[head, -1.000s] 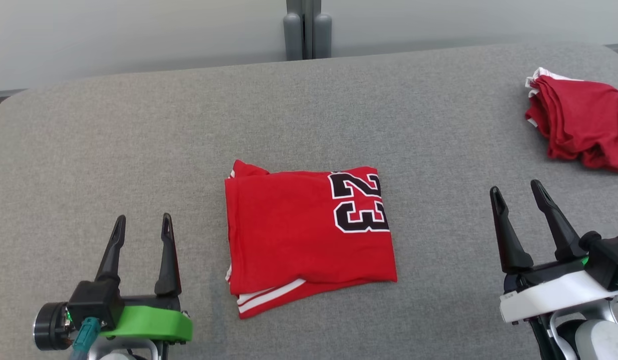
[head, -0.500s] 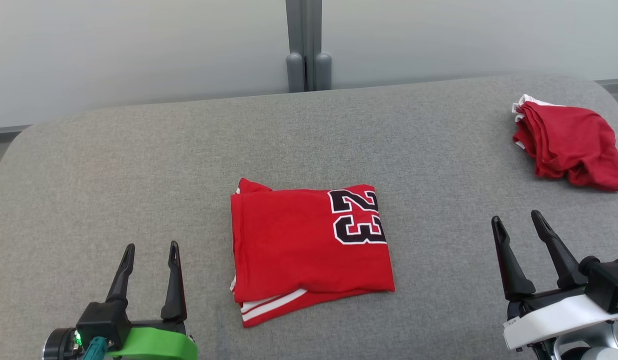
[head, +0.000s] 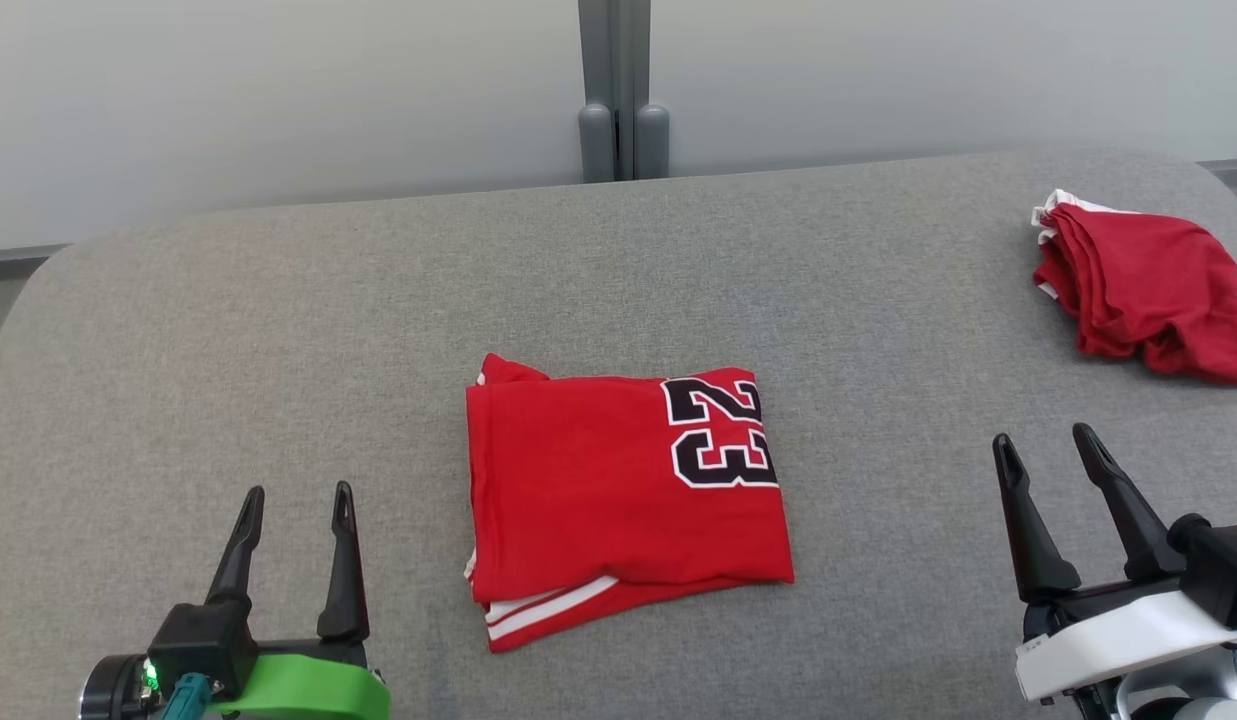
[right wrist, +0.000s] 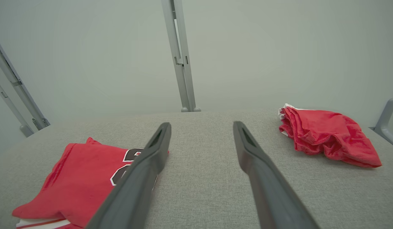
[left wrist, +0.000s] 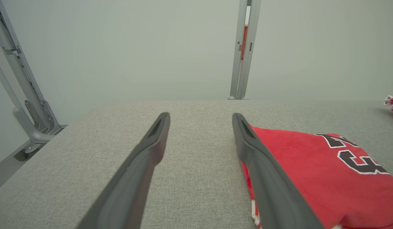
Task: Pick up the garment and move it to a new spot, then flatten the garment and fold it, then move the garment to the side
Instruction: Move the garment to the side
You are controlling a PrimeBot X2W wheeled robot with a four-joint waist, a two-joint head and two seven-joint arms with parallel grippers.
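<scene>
While the folded garment point(head: 618, 495) lies centrally on the worktop point(head: 278, 300), between the left gripper point(head: 299, 490) and right gripper point(head: 1041, 435), both open and empty, a shallow pinch could unravel its folds.

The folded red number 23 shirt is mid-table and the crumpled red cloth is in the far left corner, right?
No. The crumpled red cloth lies in the far right corner of the grey fabric table; the head view shows it.

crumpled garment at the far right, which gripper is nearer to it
Right. The right gripper is on the near side of the crumpled garment; the left gripper is far to its left, past the folded jersey.
</scene>
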